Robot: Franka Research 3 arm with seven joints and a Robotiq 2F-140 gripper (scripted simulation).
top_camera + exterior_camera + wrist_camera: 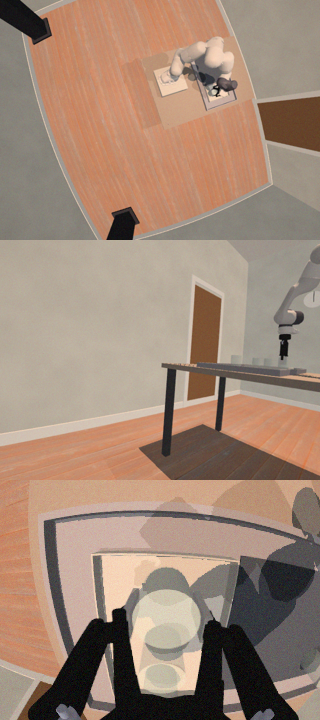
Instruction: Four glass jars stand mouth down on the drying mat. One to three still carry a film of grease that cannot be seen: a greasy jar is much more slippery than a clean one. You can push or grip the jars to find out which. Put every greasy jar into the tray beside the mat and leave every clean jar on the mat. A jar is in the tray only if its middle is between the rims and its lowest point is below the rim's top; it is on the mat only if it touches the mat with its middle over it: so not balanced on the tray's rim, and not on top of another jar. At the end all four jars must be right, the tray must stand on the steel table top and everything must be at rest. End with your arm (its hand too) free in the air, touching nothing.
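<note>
My gripper (216, 91) (282, 358) (165, 599) is shut on a clear glass jar (213, 92) (282, 363) (166, 605), one finger on each side. The held jar is upright and low over the cream tray (211, 99) (120, 575); whether it touches the floor is hidden by the rim. A second jar (162, 677) stands in the tray close by, partly covered by the held jar. The dark mat (255, 615) lies beside the tray. The exterior view shows three other jars, one at the left (236, 359), one in the middle (256, 361) and one beside it (268, 361).
A raised grey-mauve border (206, 105) (240, 367) (75, 530) surrounds tray and mat. The arm's base plate (170, 91) is to the left in the top view. The arm and its shadows cover much of the mat. Part of a jar (309, 658) shows at the wrist view's right edge.
</note>
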